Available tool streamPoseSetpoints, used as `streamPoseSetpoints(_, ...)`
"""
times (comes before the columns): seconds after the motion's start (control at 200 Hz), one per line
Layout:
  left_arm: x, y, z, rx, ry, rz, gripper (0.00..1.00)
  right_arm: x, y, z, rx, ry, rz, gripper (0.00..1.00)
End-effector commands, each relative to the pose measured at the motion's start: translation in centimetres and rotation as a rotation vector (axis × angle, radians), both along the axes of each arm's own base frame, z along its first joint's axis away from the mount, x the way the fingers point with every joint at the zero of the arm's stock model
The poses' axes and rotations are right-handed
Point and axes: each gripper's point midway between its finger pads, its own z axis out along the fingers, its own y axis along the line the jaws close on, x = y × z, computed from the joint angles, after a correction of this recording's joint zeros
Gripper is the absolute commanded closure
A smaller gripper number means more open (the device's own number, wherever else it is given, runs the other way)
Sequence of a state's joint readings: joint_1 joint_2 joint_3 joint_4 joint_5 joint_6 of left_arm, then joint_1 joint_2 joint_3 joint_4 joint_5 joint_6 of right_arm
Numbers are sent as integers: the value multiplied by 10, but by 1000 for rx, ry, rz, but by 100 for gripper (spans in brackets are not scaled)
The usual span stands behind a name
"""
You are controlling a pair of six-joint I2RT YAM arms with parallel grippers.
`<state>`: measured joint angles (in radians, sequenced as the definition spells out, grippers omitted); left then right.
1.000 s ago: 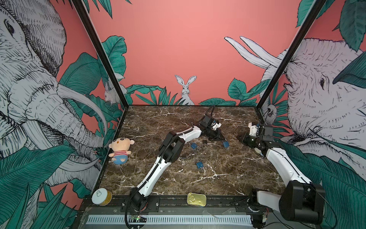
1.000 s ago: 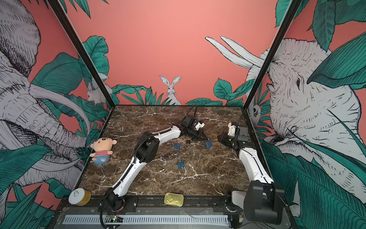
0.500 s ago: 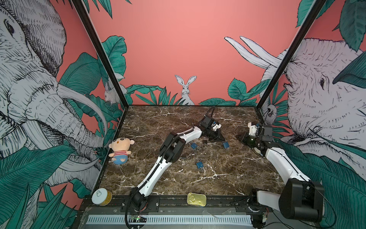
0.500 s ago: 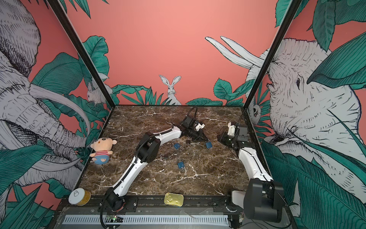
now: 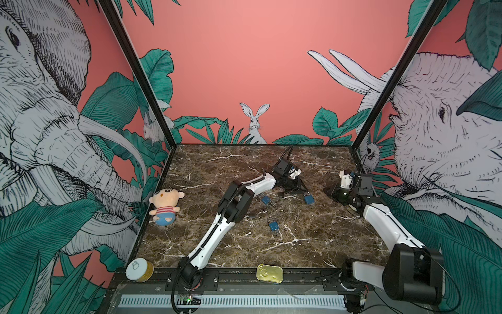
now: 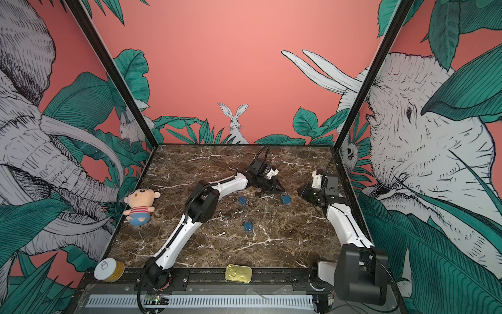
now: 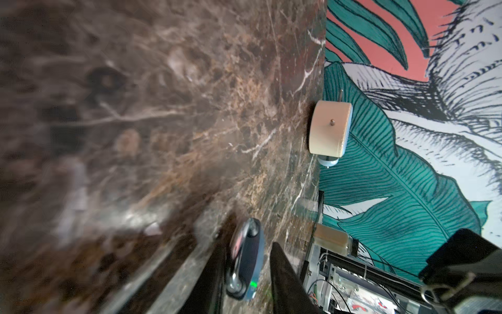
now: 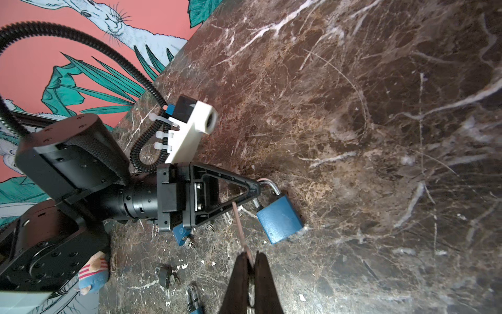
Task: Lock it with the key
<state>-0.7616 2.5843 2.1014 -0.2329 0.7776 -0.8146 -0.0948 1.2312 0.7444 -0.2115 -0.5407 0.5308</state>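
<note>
The blue padlock (image 8: pixel 279 218) lies on the marble table (image 8: pixel 380 136), right of the middle. It is blurred in the left wrist view, between the parted jaws of the left gripper (image 7: pixel 248 246). The right gripper (image 8: pixel 251 258) is closed on a thin strip (image 8: pixel 240 231); whether this is the key cannot be told.

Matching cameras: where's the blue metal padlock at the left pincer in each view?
In a top view: blue metal padlock right of centre.
In a top view: padlock, likewise.
Left wrist: blurred padlock inside left pincer.
Right wrist: padlock at its tip.
Shared landmark: the left pincer.
</note>
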Motion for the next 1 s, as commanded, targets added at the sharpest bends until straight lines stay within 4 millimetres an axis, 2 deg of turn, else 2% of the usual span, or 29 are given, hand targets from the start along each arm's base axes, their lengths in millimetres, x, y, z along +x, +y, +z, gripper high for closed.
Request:
streamPoseSetpoints(0.0,31,20,63,-57,-135,83,69,5,-4,-5,-6,-8,-19,100)
streamPoseSetpoints(0.145,32,28,74,-79,-161,102,69,7,-3,-16,14,2,-29,100)
streamPoseSetpoints(0.16,44,39,74,-78,-166,127,69,8,-2,-16,17,-1,-29,100)
streamPoseSetpoints(0.245,46,44,81,-89,-184,135,69,11,0,-22,12,4,-29,100)
streamPoseSetpoints(0.345,46,47,100,-134,-230,142,69,16,4,-32,-9,26,-15,100)
streamPoseSetpoints(0.54,48,55,148,-247,-335,159,68,27,12,-49,-30,54,5,100)
streamPoseSetpoints(0.655,51,63,166,-292,-363,182,68,34,17,-58,-33,67,13,100)
streamPoseSetpoints(0.78,53,70,174,-325,-373,201,67,38,20,-67,-29,79,16,100)
streamPoseSetpoints(0.99,54,76,171,-322,-359,208,67,41,18,-77,-52,97,2,100)
